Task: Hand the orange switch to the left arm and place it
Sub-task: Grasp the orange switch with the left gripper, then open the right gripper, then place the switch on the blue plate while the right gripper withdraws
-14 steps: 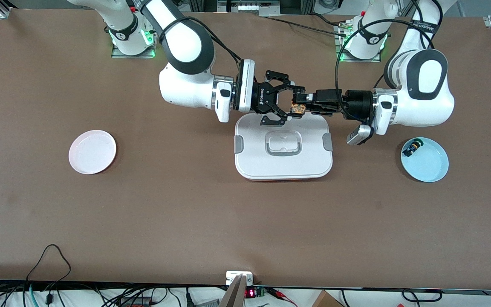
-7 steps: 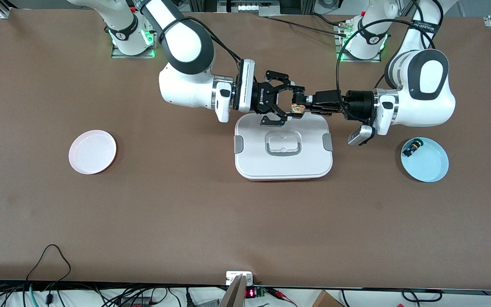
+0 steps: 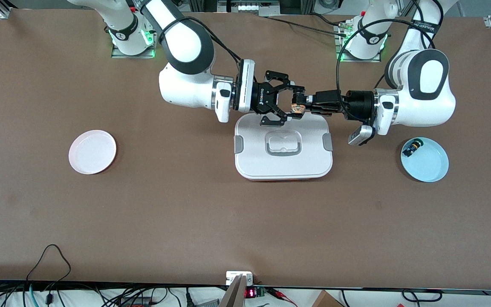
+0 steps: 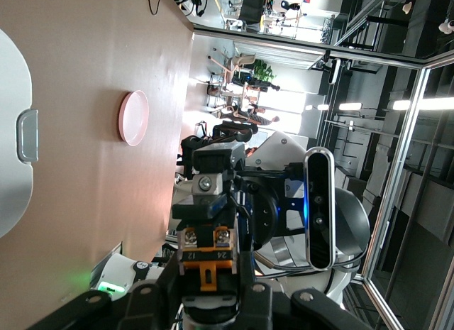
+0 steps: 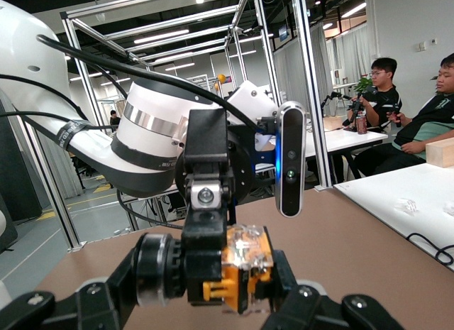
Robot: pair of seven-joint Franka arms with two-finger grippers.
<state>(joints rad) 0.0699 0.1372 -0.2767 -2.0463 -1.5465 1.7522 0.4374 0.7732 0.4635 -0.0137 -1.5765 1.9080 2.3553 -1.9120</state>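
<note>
The large white rounded-rectangular lidded box, with grey side clips and a recessed grey-edged handle, sits mid-table and serves as the landmark. Above the box's edge nearest the robot bases, the two black two-finger grippers meet tip to tip in the air.

The left gripper reaches in level from the left arm's end of the table, its white jointed arm bent at the elbow. Its fingers are clenched on the small orange switch, a black push-button part with an orange-tan band, which hangs over that same edge of the box without touching the lid. In the left wrist view the switch sits between the dark fingers.

The right gripper comes from the right arm's end on its own white arm. Its jaws stand apart on either side of the switch; whether they grip it cannot be told. The right wrist view shows the orange part just in front of that gripper.

Toward the left arm's end from the box lies a round pink plate. Toward the right arm's end lies a round light blue plate holding a small black part with a blue-yellow body.
</note>
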